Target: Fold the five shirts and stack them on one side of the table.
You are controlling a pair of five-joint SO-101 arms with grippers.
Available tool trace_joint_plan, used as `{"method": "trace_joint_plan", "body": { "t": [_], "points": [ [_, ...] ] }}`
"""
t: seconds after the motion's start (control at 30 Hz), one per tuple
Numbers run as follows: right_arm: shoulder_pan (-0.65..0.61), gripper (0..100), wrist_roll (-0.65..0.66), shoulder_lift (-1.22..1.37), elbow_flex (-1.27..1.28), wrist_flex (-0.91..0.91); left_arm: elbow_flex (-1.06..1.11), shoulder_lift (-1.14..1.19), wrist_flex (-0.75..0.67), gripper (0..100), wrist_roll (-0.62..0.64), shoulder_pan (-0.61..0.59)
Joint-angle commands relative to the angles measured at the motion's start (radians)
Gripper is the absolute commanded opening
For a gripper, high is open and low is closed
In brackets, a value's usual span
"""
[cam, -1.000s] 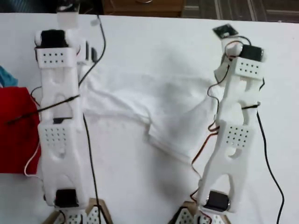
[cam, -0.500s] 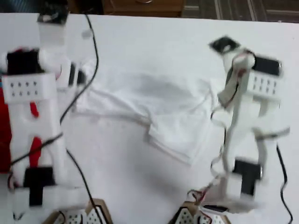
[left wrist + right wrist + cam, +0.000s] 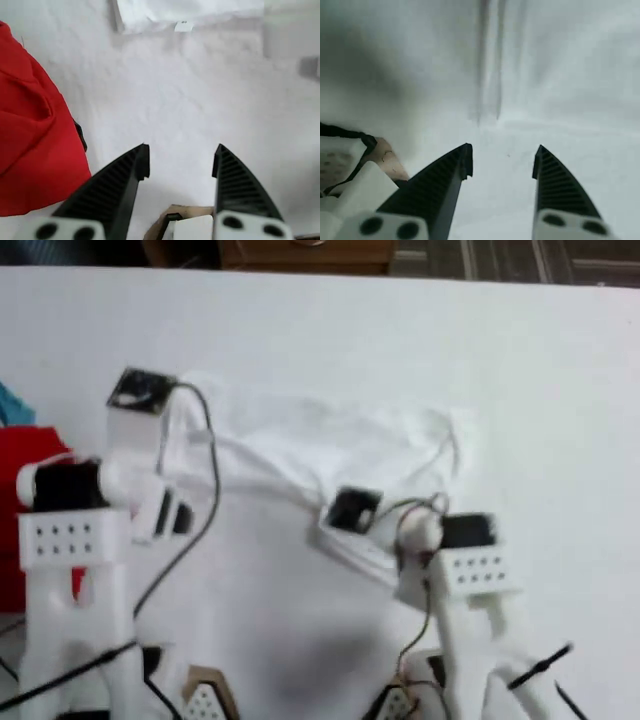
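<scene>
left gripper [image 3: 180,160] spread, empty, over bare table [image 3: 200,100] | red shirt [image 3: 30,140] just beside one finger | white shirt [image 3: 190,10] ahead of tips, apart | right gripper [image 3: 502,160] spread, empty, white cloth folds ahead

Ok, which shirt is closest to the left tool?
The red fabric shirt, bunched right beside the left tool; the white fabric shirt lies farther off, mid-table.
</scene>
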Motion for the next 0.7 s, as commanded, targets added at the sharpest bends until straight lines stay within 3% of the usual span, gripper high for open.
{"method": "trace_joint_plan", "body": {
  "t": [0.0, 0.17, 0.5, 0.67],
  "points": [
    [-0.09, 19.7, -0.025, -0.028, 0.034, -0.056, 0.016, -0.046, -0.037, 23, -0.072, -0.009],
    [-0.133, 19.7, -0.02, -0.028, 0.091, -0.13, 0.019, -0.046, -0.034, 23, -0.074, -0.012],
    [-0.134, 19.7, -0.017, -0.027, 0.193, -0.331, 0.019, -0.046, -0.043, 23, -0.081, -0.247],
    [-0.131, 19.7, -0.017, -0.021, 0.238, -0.424, 0.013, -0.046, -0.043, 23, -0.081, -0.264]
  ]
}}
